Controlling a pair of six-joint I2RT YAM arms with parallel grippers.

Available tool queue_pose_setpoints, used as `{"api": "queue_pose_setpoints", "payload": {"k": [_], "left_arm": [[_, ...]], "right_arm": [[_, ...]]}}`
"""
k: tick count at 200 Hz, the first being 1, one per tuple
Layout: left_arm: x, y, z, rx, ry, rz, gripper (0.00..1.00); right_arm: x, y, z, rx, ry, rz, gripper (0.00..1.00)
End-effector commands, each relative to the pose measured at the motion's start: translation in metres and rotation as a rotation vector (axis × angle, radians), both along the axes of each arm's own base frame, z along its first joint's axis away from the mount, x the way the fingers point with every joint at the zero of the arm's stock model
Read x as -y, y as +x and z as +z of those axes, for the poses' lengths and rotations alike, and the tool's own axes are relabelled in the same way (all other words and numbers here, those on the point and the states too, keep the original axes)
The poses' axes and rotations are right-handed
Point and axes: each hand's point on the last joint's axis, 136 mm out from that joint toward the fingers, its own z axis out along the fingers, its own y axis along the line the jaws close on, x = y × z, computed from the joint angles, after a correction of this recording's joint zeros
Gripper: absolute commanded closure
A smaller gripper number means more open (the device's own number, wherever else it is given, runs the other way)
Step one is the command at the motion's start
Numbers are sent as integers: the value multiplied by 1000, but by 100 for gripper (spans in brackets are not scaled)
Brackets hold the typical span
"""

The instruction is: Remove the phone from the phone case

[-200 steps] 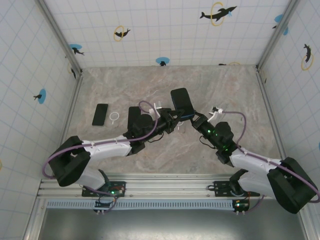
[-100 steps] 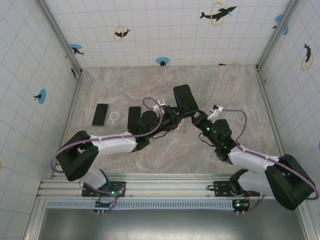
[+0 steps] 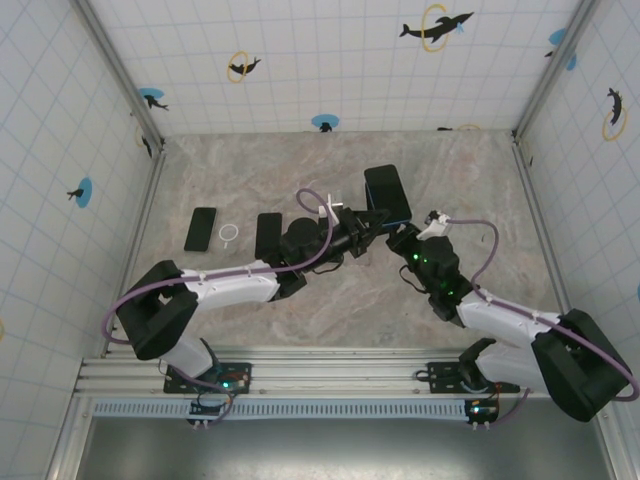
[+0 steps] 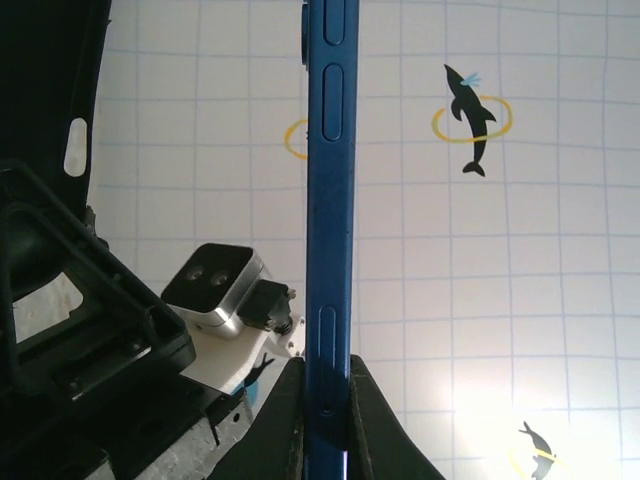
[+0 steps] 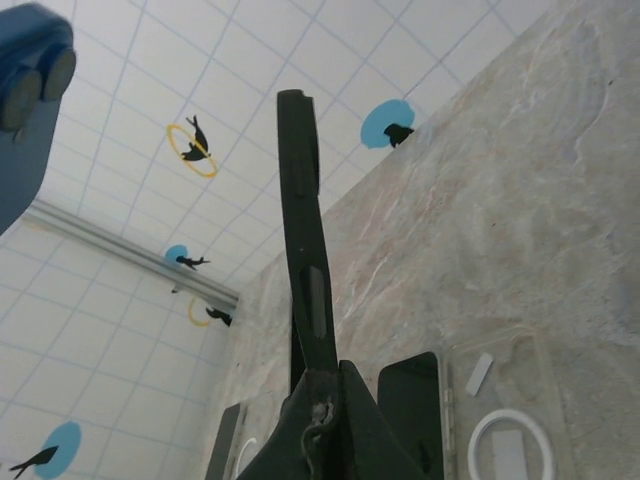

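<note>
Tiled walls (image 3: 300, 60) with dolphin stickers close in a marbled surface (image 3: 470, 180), and both arms meet above its middle. There the left tool (image 4: 325, 368) is pinched tight on the lower edge of the blue phone (image 4: 328, 200), which stands upright and edge-on in its wrist view. The right tool (image 5: 325, 378) is clamped likewise on the black phone case (image 5: 305, 240), also upright. From that wrist the phone's camera corner sits off at 10 o'clock, apart from the case. So the separation looks done, or all but (the top view cannot settle a last touching corner). What remains, by my reckoning, is drawing the two clear and setting them down. Toward 9 o'clock on the surface lie a dark handset (image 3: 201, 228) and a white ring (image 3: 229, 233).
</note>
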Motion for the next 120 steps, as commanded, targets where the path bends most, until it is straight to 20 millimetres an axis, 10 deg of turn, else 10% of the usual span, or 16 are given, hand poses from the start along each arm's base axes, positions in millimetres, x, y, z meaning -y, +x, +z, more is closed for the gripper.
{"api": "queue_pose_setpoints", "payload": {"k": [1, 120], "left_arm": [[-4, -5, 40, 92, -87, -14, 100], [22, 2, -86, 109, 330, -126, 100]], "right_arm": [[16, 0, 1, 19, -42, -49, 100], [106, 2, -26, -96, -197, -150, 100]]}}
